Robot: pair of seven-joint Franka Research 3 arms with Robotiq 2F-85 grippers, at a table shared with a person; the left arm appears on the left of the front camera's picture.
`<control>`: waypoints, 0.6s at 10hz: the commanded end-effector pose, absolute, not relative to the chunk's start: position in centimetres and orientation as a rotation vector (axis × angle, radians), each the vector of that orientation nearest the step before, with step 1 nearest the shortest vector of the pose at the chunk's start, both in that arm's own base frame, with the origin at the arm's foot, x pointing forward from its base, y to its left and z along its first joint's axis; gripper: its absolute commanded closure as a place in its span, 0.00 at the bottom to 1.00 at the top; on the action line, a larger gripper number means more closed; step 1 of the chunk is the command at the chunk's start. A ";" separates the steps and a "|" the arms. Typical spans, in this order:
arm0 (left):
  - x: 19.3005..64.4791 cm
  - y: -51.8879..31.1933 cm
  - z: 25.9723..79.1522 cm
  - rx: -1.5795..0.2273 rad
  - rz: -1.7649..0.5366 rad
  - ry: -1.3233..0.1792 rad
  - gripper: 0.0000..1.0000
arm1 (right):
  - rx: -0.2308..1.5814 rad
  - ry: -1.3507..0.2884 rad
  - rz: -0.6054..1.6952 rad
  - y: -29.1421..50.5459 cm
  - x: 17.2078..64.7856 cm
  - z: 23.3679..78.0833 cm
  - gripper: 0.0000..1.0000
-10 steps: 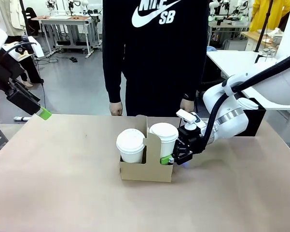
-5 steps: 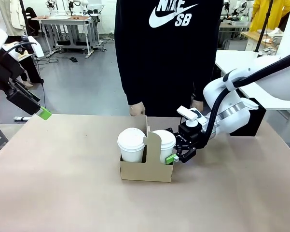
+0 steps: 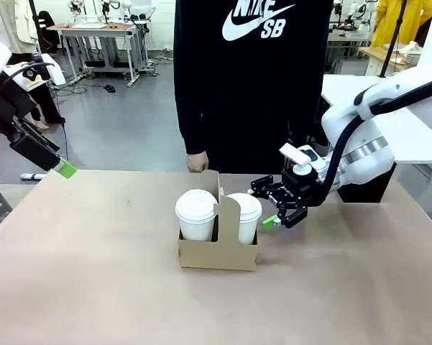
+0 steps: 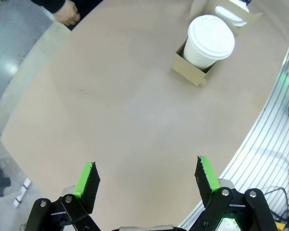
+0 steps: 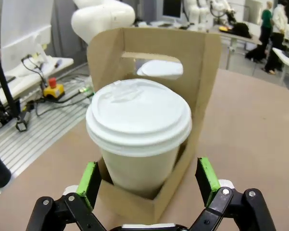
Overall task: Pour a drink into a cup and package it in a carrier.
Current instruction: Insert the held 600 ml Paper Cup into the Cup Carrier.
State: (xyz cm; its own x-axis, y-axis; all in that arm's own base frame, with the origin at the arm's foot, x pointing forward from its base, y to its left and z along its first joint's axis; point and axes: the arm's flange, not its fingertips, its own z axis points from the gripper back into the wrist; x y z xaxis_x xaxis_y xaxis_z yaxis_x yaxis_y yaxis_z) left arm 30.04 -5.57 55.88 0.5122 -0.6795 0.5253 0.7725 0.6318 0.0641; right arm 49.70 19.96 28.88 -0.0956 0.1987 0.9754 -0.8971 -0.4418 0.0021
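A brown cardboard carrier (image 3: 217,253) stands mid-table with two white lidded paper cups in its slots, one on each side of the handle panel. The left cup (image 3: 196,214) also appears in the left wrist view (image 4: 209,41), in the carrier (image 4: 187,67). The right cup (image 3: 243,215) sits low in its slot. My right gripper (image 3: 264,203) hangs open just right of it, touching nothing. In the right wrist view this cup (image 5: 139,125) stands in the carrier (image 5: 197,62), beyond the open gripper (image 5: 149,180). The drink is hidden under the lids. My left gripper (image 3: 61,169) (image 4: 146,175) is open, high at the far left.
A person in a black hoodie stands at the far edge, with one hand (image 3: 196,164) hanging just behind the carrier. A white side table (image 3: 359,90) and a black box (image 3: 377,183) lie behind my right arm. Bare brown tabletop (image 3: 93,273) surrounds the carrier.
My right gripper lowered the right cup into its slot, let go, opened and drew back to the right. The person shifted right. The left arm stayed still.
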 end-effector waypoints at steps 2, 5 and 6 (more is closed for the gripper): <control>30.0 -5.7 56.0 -0.191 -0.861 -0.552 0.00 | 1.156 -0.794 1.607 15.7 50.0 30.4 0.00; 30.0 -5.7 56.0 -0.191 -0.861 -0.552 0.00 | 0.783 -0.737 1.243 6.0 47.4 36.2 0.00; 30.0 -5.7 56.0 -0.191 -0.861 -0.552 0.00 | 0.687 -0.720 1.139 3.8 46.2 37.9 0.00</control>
State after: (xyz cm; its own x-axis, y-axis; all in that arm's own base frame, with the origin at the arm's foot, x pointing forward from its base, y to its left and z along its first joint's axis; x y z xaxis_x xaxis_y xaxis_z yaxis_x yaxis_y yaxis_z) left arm 30.03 -5.58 55.94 0.5119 -0.6795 0.5256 0.7719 0.6323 0.0657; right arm 48.85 3.57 35.93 0.1144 0.5018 0.8574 -0.9884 0.1439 0.0476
